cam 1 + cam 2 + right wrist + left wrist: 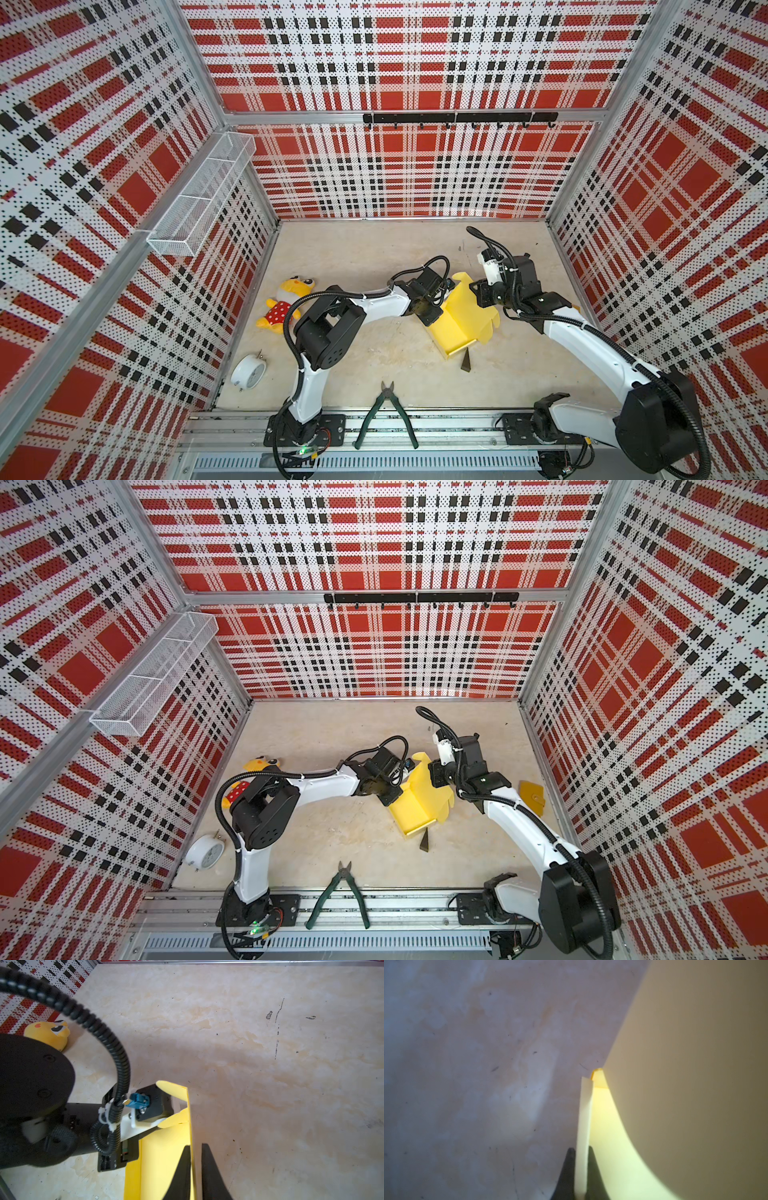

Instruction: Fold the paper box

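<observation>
l gripper clamps paper box wall; r gripper astride flap; grip unclear

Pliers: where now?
In both top views the green-handled pliers lie at the table's front edge, between the left arm base and right arm base, handles over the rail.

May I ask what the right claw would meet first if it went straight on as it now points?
The right claw straddles a flap of the yellow cardboard box; past that flap's edge it would probably meet the beige marbled tabletop.
</observation>
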`<action>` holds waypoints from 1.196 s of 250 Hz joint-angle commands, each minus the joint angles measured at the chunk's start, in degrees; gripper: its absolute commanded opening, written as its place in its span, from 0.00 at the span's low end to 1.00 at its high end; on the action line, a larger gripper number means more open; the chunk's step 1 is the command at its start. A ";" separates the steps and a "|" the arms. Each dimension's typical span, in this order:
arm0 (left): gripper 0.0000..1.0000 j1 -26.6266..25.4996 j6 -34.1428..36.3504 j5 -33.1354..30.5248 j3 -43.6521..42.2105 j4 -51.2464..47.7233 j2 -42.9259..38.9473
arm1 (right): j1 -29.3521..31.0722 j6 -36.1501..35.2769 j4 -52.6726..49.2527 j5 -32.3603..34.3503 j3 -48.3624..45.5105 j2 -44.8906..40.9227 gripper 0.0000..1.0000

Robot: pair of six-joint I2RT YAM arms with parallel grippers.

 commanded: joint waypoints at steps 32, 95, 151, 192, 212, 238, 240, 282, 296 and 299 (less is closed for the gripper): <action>0.00 -0.61 1.45 -3.14 -0.94 -5.26 1.74 | -0.30 1.19 1.51 -1.58 -0.12 -2.83 0.13; 0.27 -0.60 1.41 -4.90 -0.84 -5.27 -0.79 | -0.22 2.70 2.70 -3.19 -0.69 -1.36 0.15; 0.45 0.11 1.28 -5.67 -1.35 -5.69 -3.75 | 0.05 3.49 2.88 -2.61 -1.69 -1.86 0.22; 0.55 1.28 0.46 -3.41 -2.23 -5.92 -5.91 | 0.80 3.52 2.27 -2.34 -1.31 -2.65 0.27; 0.60 2.02 -0.32 -0.31 -2.35 -5.88 -7.41 | 1.85 3.69 2.51 -1.87 -1.41 -3.08 0.30; 0.66 3.42 -1.92 3.68 -2.60 -5.57 -8.72 | 3.58 3.96 2.75 -1.22 -1.65 -3.01 0.35; 0.66 3.55 -2.01 4.01 -2.60 -5.58 -8.78 | 3.74 3.96 2.81 -1.20 -1.63 -3.00 0.36; 0.71 6.53 -4.25 9.52 -3.44 -5.02 -11.65 | 5.74 4.14 3.50 -0.77 -2.43 -2.43 0.39; 0.71 7.60 -4.45 11.00 -4.29 -4.52 -13.43 | 6.27 3.73 3.42 -0.50 -2.38 -2.21 0.37; 0.71 7.87 -4.44 11.30 -4.53 -4.37 -13.84 | 6.36 3.56 3.43 -0.37 -2.36 -2.22 0.37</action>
